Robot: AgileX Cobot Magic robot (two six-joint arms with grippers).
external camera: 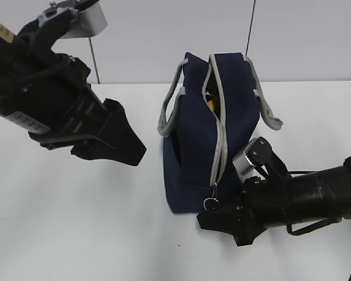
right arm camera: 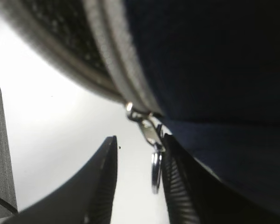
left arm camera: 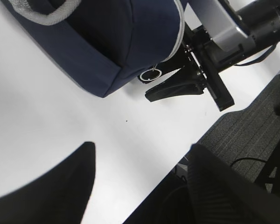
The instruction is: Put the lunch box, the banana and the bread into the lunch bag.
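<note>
We see the bag [external camera: 207, 134] standing on the table [external camera: 76, 222], its zipper partly undone, something yellow showing inside. Our right gripper [right arm camera: 137, 179] straddles the ring pull [right arm camera: 156, 170], jaws apart, not yet clamped; our left gripper [external camera: 126, 146] hangs released beside the bag.

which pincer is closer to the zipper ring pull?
Right. The right pincer straddles the ring pull at the lunch bag's base; the left pincer hovers off to the bag's side.

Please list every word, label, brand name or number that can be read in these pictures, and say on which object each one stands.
No text can be read in any view.
Left arm: two small stickers with dark marks, too blurred to read.
Lunch bag: no print or logo visible.
Right gripper: no marking visible.
</note>
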